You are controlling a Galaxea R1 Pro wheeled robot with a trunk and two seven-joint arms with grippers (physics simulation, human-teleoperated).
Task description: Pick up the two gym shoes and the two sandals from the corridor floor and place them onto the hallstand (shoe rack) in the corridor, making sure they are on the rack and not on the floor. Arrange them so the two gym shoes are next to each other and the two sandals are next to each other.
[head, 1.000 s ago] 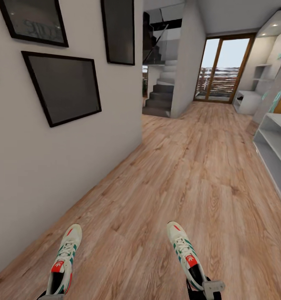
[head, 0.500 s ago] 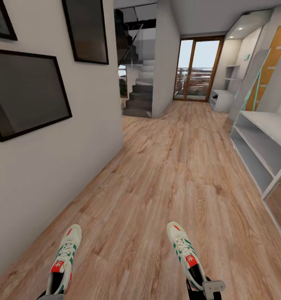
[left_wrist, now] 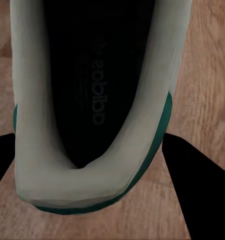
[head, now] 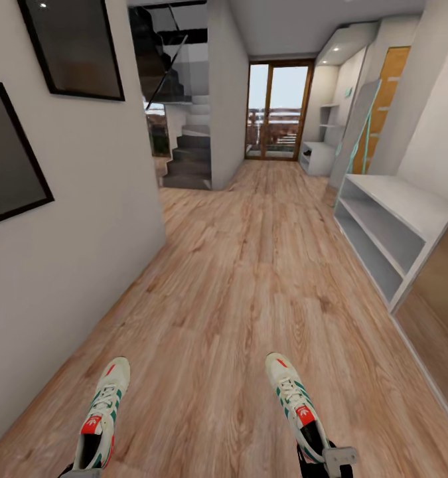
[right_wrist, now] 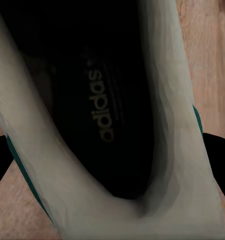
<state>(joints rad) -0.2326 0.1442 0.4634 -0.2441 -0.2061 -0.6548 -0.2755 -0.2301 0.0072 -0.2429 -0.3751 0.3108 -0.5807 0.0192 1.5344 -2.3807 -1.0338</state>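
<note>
Two gym shoes, left gym shoe (head: 102,415) and right gym shoe (head: 297,406), are carried heel-first above the corridor floor (head: 250,279), toes pointing ahead; each gripper clamps a heel, wrist views showing dark insoles; the hallstand (head: 389,226) stands at right

Down at the head view's bottom edge we're losing the heels of both gym shoes: the left shoe (head: 103,422) and the right shoe (head: 297,406) are both getting cropped there. The left gripper (head: 82,473) is barely peeking in, so we're not seeing its jaws. The hallstand (head: 389,229) is running off the right edge. In the wrist views, the toes are getting cropped too.
</note>
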